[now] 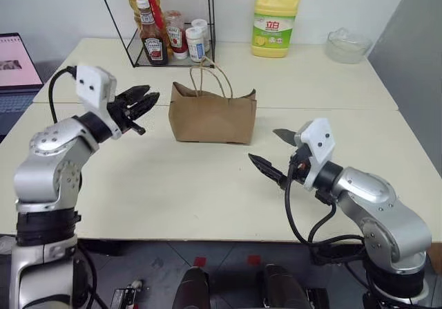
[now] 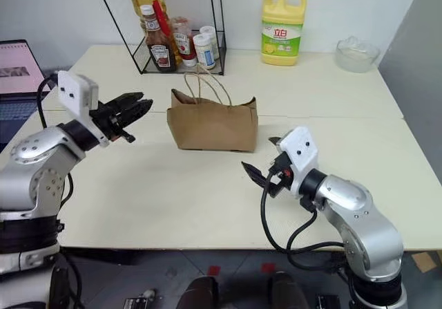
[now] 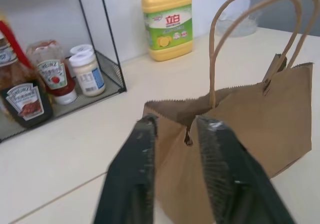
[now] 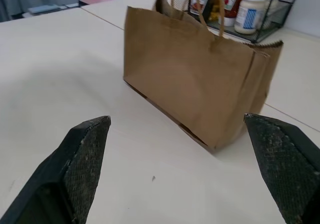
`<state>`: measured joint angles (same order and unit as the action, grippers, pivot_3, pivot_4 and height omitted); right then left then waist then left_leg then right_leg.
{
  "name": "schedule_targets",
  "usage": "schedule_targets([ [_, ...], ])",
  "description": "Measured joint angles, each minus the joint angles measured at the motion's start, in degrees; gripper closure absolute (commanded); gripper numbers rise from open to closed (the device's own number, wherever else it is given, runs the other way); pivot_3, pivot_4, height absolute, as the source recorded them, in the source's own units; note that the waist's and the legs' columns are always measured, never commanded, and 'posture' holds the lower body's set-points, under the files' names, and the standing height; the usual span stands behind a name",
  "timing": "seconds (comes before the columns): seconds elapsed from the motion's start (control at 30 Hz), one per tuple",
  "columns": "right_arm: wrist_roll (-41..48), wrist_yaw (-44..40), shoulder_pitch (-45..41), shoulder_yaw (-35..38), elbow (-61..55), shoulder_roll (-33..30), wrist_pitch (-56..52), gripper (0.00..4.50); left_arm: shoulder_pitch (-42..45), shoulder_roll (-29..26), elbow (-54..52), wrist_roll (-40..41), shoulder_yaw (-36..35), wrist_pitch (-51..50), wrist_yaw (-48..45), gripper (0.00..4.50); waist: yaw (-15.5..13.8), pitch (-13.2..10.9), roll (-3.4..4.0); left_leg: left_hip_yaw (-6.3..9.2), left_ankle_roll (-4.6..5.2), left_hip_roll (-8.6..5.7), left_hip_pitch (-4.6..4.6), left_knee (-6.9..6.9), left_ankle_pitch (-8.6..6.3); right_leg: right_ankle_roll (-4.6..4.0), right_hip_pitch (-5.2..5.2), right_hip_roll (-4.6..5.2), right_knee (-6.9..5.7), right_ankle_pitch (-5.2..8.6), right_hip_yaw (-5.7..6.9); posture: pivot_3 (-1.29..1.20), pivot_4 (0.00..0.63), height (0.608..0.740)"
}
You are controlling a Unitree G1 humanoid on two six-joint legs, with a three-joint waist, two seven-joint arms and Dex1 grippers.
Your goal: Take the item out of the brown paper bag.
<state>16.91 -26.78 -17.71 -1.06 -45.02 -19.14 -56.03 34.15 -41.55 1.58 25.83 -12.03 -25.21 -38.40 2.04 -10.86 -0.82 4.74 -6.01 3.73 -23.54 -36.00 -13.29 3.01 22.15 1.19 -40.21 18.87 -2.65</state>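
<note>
- Brown paper bag (image 1: 212, 117) upright near the middle of the cream table (image 1: 173, 191), long axis running left to right, open mouth up.
- Two cord handles (image 1: 210, 81), both standing above the mouth.
- Bare tabletop all round the bag: wide in front, narrower at either end towards the grippers.
- Behind, well apart from the bag: wire rack (image 1: 169, 53) with several bottles and jars, one yellow detergent bottle (image 1: 275, 20), one clear glass bowl (image 1: 348, 45) near the far right edge.
- Left gripper (image 1: 143, 102) in the air beside the bag's left end, fingers close together with a narrow gap, clamped on nothing.
- Right gripper (image 1: 276, 153) in the air, near the bag's front right corner, fingers spread wide, nothing between them.
- Inside of the bag hidden; item not discernible.
</note>
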Motion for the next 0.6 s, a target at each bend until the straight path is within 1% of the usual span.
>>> schedule_targets([
  [0.03, 0.0, 1.1, 0.5, 0.0, -0.2, -0.1, -0.1, 0.00, 3.6, 0.3, 4.3, -1.7, 1.3, 1.8, -0.1, 4.39, -0.2, 0.0, -0.01, 0.02, 0.01, 0.00, 0.00, -0.01, 0.00, 0.00, 0.00, -0.01, -0.01, 0.00, 0.04, 0.00, 0.150, 0.740],
  [0.07, 0.0, 1.9, 0.6, 0.0, -0.3, -0.1, -0.1, 0.00, 6.8, 0.5, 8.4, -3.4, 2.1, 3.6, -0.1, 4.47, -0.3, 0.0, -0.01, 0.03, 0.01, -0.01, 0.00, -0.02, 0.01, 0.00, 0.00, -0.01, -0.01, 0.00, 0.03, 0.00, 0.150, 0.740],
  [0.17, 0.0, 3.6, 0.9, 0.0, -0.6, -0.4, -0.2, 0.00, 16.0, 1.6, 21.3, -8.5, 5.0, 10.2, -0.8, 4.47, -0.4, 0.0, -0.02, 0.02, 0.01, -0.03, -0.01, -0.02, 0.00, 0.00, -0.02, 0.00, 0.03, 0.00, 0.04, 0.00, 0.150, 0.740],
  [0.27, 0.1, 4.8, 1.1, 0.0, -1.1, -0.6, -0.2, 0.00, 25.6, 3.6, 38.4, -15.5, 8.8, 18.9, 1.0, 4.47, -0.3, 0.0, -0.03, 0.03, 0.02, -0.04, -0.04, 0.00, 0.00, 0.00, -0.02, 0.00, 0.11, 0.00, 0.05, 0.00, 0.150, 0.740],
  [0.33, 0.1, 5.7, 1.4, -0.1, -1.3, -0.7, -0.2, 0.00, 30.2, 4.6, 48.6, -19.3, 10.4, 23.2, 2.3, 4.47, -0.1, 0.0, -0.03, 0.02, 0.03, -0.04, -0.08, 0.02, 0.00, 0.00, 0.00, 0.00, 0.17, 0.00, 0.04, 0.00, 0.150, 0.740],
  [0.47, 0.1, 6.9, 1.7, -0.7, -1.4, -0.8, -0.2, 0.00, 35.1, 7.3, 62.6, -24.7, 13.4, 29.0, 2.0, 4.47, 0.1, 0.0, -0.03, 0.02, -0.07, -0.04, -0.16, 0.05, 0.05, 0.00, 0.07, -0.01, 0.20, 0.00, 0.05, 0.00, 0.150, 0.740],
  [0.53, 0.2, 7.2, 2.1, -1.3, -1.5, -0.8, -0.2, 0.00, 36.9, 9.1, 68.1, -26.9, 14.1, 30.7, 3.8, 4.47, 0.1, 0.0, -0.04, 0.05, -0.10, -0.04, -0.25, 0.02, 0.07, 0.00, 0.12, 0.00, 0.20, 0.00, 0.10, 0.00, 0.150, 0.740],
  [0.6, 0.2, 7.6, 2.2, -1.8, -1.5, -0.7, -0.2, 0.00, 38.7, 10.2, 71.3, -28.5, 14.3, 31.9, 5.2, 4.47, 0.1, 0.0, -0.05, 0.05, -0.11, -0.04, -0.27, 0.00, 0.07, 0.01, 0.11, 0.00, 0.20, 0.00, 0.11, 0.00, 0.150, 0.740],
])
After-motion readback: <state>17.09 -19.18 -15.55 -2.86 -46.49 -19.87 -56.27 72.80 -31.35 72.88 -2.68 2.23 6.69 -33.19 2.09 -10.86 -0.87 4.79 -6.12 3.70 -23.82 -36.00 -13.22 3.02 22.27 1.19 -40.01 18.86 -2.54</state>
